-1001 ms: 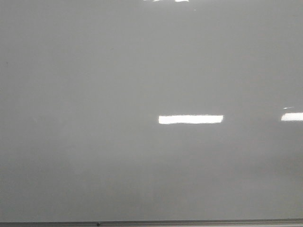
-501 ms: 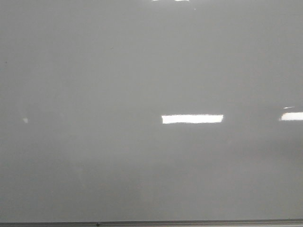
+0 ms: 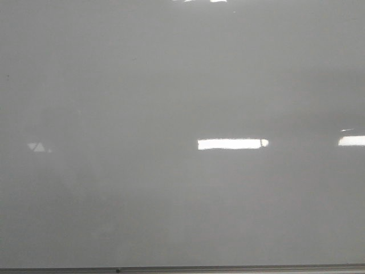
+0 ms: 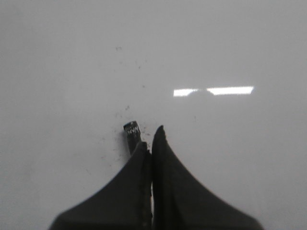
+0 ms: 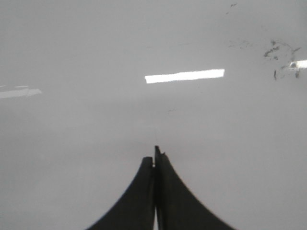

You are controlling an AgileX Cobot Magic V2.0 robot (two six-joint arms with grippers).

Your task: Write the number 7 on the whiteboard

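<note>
Appearing newly on whiteboard (image 3: 171,85): faint triangular glint (image 3: 36,146)

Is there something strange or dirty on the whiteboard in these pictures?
Yes. The whiteboard carries faint black smudges, and specks near the marker in the left gripper. No 7 is drawn yet.

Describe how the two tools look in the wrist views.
Both are alike: the left tool and right tool each show two matte black fingers, broad at the base, curving inward to slim pointed tips. No cables, sleeves or markings show on either.
</note>
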